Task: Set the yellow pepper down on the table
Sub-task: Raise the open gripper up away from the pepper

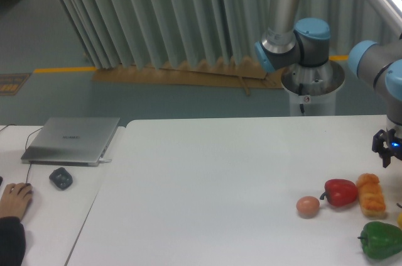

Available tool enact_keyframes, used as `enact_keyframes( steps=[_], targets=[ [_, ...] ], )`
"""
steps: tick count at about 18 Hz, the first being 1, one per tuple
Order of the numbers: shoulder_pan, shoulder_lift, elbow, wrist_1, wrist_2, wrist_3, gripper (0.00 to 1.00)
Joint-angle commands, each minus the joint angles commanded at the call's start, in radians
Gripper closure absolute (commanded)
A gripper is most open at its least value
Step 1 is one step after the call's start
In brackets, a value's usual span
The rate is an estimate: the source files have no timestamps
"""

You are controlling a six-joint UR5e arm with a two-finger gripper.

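Only a thin yellow sliver of the yellow pepper (400, 219) shows, cut off by the right frame edge, just above the green pepper. It seems to lie low by the white table (220, 184), but contact cannot be made out. My gripper (388, 153) hangs at the far right edge, above and behind the row of food, partly cut off by the frame. Its dark fingers are too small and cropped to tell how they stand. Nothing is visible between them.
A red pepper (341, 192), an orange lumpy bread piece (370, 195), a green pepper (380, 239) and a small egg-like ball (308, 205) lie at the table's right. On the left desk are a laptop (72, 140), a mouse (61, 178) and a person's hand (16, 198).
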Motion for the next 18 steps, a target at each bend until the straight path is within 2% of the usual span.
enact_keyframes(
  steps=[4, 9, 11, 15, 18],
  targets=[
    [0.008, 0.031, 0.008, -0.077, -0.008, 0.011, 0.0],
    [-0.021, 0.104, 0.006, -0.236, -0.1, 0.011, 0.0],
    [-0.032, 0.152, 0.0, -0.33, -0.15, 0.008, 0.0],
    [-0.05, 0.206, -0.024, -0.404, -0.209, -0.004, 0.0],
    [-0.076, 0.219, -0.044, -0.405, -0.209, -0.023, 0.0]
  ],
)
